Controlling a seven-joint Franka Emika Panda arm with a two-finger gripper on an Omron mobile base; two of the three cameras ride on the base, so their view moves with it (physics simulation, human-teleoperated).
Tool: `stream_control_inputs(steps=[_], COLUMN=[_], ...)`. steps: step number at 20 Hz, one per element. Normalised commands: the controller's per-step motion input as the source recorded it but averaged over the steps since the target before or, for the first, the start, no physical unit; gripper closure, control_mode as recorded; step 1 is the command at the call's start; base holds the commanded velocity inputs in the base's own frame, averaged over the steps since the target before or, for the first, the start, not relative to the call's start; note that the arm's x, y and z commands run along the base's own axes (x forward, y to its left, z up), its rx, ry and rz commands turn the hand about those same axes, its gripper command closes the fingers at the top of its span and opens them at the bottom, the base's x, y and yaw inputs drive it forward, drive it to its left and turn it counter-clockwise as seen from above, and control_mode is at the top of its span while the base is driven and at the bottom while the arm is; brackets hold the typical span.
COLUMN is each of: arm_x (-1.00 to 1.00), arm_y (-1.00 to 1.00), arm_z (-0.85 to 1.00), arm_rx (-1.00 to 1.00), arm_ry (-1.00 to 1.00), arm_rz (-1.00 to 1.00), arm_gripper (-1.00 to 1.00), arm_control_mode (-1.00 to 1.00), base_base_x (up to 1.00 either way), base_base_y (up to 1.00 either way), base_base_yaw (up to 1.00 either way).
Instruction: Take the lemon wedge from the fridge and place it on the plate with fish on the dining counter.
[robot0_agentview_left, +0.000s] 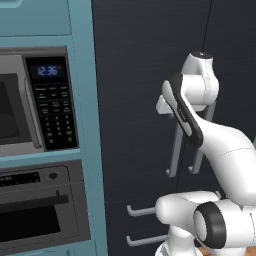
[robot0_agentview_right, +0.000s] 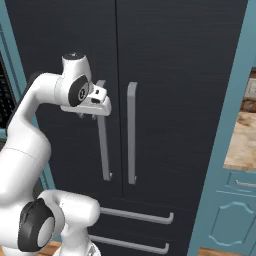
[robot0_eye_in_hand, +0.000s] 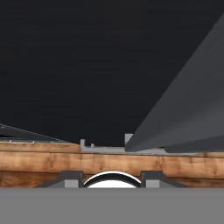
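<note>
The dark fridge (robot0_agentview_right: 170, 60) fills the view ahead with both doors closed, so the lemon wedge is hidden. The plate and the dining counter are out of view. My gripper (robot0_agentview_right: 88, 116) points downward, close in front of the upper part of the left door's grey bar handle (robot0_agentview_right: 104, 150). In the left base view the hand (robot0_agentview_left: 162, 106) overlaps the tops of the two handles (robot0_agentview_left: 175, 150). In the hand view the gripper (robot0_eye_in_hand: 113, 177) looks down the door (robot0_eye_in_hand: 87, 65), with the handle (robot0_eye_in_hand: 183, 109) as a grey wedge to the right. The fingertips (robot0_eye_in_hand: 72, 177) look open with nothing between them.
A steel microwave (robot0_agentview_left: 20, 100) and an oven (robot0_agentview_left: 35, 210) sit in the teal cabinet wall (robot0_agentview_left: 82, 100) left of the fridge. Two drawer handles (robot0_agentview_right: 135, 216) run below the doors. A stone-topped teal counter (robot0_agentview_right: 242, 145) stands to the right. A wooden floor (robot0_eye_in_hand: 109, 164) lies below.
</note>
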Motion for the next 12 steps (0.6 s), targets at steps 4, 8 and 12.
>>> stream_control_inputs(steps=[4, 8, 12], arm_x=[0.00, -0.05, -0.10], arm_y=[0.00, -0.13, -0.06], arm_z=[0.00, 0.00, 0.00], arm_rx=[0.00, 0.00, 0.00], arm_ry=[0.00, 0.00, 0.00], arm_rz=[0.00, 0.00, -0.01], arm_gripper=[-1.00, -1.00, -1.00], arm_control_mode=[-1.00, -1.00, -1.00], base_base_x=[0.00, 0.00, 0.00], base_base_y=[0.00, 0.00, 0.00], base_base_yaw=[0.00, 0.00, 0.00])
